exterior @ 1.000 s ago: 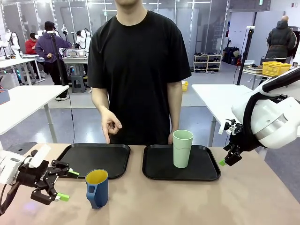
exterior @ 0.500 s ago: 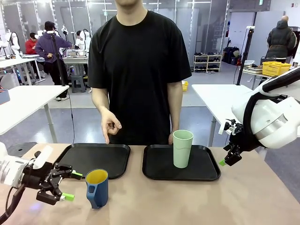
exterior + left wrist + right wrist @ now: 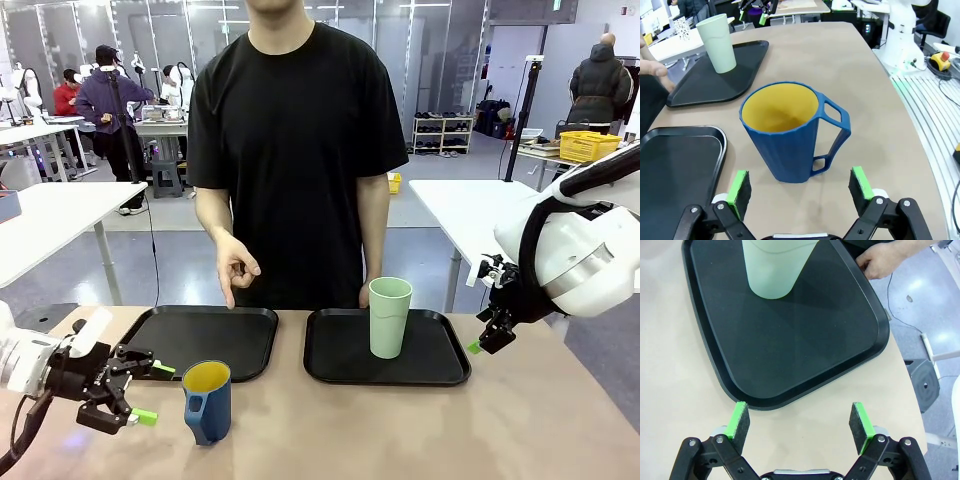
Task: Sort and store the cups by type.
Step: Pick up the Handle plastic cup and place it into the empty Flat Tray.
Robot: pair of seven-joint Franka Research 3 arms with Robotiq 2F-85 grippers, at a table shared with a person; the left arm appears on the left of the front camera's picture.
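Left hand (image 3: 152, 393) (image 3: 799, 186): jaws spread as wide as they go, nothing gripped. It sits low over the counter (image 3: 400, 430), lying roughly level, fingers aimed at the mug (image 3: 207, 402) (image 3: 782, 135). In the left wrist view one green pad (image 3: 738, 187) stands on each side of the mug's base, both clear of it.

Mug: dark blue, yellow inside, nothing in it. It stands upright on the bare counter, long axis vertical, mouth up, just off the near edge of the left tray (image 3: 250, 345) (image 3: 680, 165). In the left wrist view its handle (image 3: 834, 132) points to picture right.

Right hand (image 3: 488, 338) (image 3: 799, 422): jaws wide apart, nothing held. It hangs above the counter just beyond the right tray (image 3: 440, 355) (image 3: 805, 340); in the right wrist view the fingers point down near a rounded corner of that tray.

Tumbler (image 3: 390, 318) (image 3: 717, 42) (image 3: 775, 267): pale green, no handle. It stands upright on the right tray, mouth up, long axis vertical. Whether anything is in it cannot be told.

Trays: two black trays lie side by side at the far half of the counter. The left tray carries nothing; the right tray carries the tumbler alone.

Person: stands at the far side. One raised hand (image 3: 235, 265) hangs with curled fingers above the far edge of the left tray. The other hand (image 3: 885, 260) is at the far rim of the right tray.
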